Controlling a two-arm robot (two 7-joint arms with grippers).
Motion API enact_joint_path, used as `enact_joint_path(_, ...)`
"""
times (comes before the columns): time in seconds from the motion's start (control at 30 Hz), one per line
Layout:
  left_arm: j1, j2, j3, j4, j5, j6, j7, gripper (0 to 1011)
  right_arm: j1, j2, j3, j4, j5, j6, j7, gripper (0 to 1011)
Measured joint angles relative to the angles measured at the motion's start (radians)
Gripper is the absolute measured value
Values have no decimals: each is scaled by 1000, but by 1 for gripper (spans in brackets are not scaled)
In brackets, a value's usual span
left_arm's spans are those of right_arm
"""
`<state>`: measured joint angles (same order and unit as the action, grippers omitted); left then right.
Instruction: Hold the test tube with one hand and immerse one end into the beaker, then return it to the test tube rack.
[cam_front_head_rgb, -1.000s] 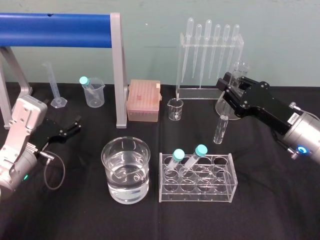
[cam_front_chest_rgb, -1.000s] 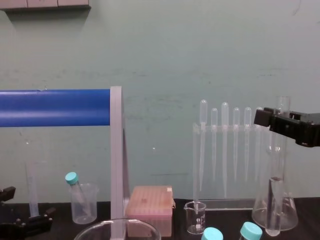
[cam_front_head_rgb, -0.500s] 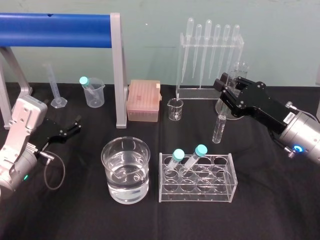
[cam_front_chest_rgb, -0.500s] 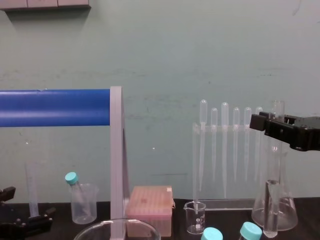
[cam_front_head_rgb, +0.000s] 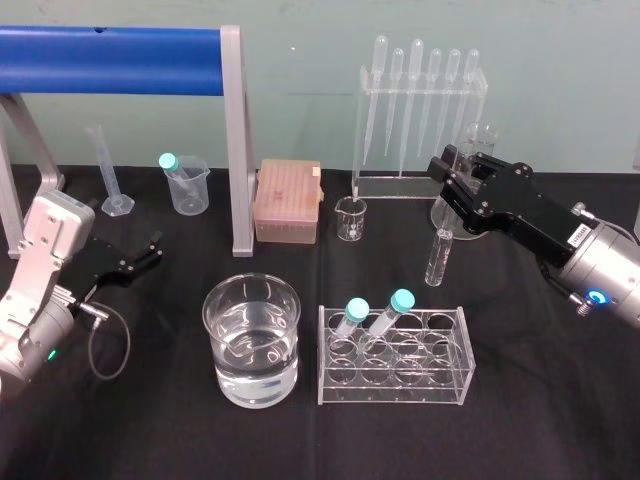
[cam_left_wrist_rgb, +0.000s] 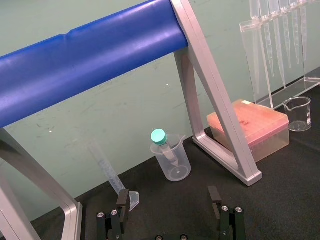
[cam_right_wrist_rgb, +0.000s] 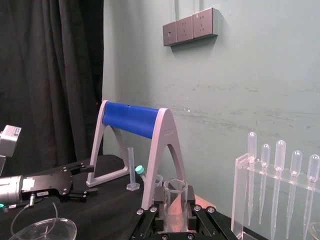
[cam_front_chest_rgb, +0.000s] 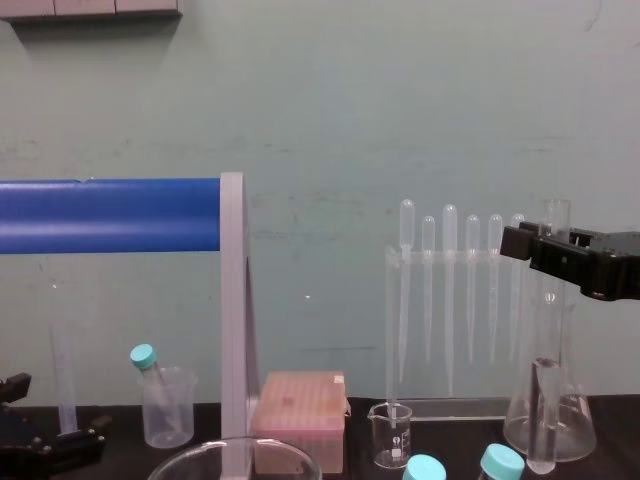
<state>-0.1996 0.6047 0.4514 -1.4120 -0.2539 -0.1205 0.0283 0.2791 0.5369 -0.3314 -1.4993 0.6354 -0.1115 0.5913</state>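
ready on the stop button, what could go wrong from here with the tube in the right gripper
1. The right gripper holds the test tube high up, its lower end hanging free near the conical flask; smooth glass may slip or swing.
2. The way to the beaker passes the teal-capped tubes leaning out of the rack; carried low, the tube could knock them.
The left gripper is parked, open.

head above, chest low, sharing beaker
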Motion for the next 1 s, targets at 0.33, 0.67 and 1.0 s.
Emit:
enact_joint_path(0.33, 0, 0, 0, 0, 0, 0, 0, 1000, 0, 0, 0, -1, 1, 0, 0, 242)
enact_joint_path(0.67, 0, 0, 0, 0, 0, 0, 0, 1000, 0, 0, 0, -1, 1, 0, 0, 242)
enact_joint_path(1.0, 0, 0, 0, 0, 0, 0, 0, 1000, 1, 0, 0, 0, 1, 0, 2, 242)
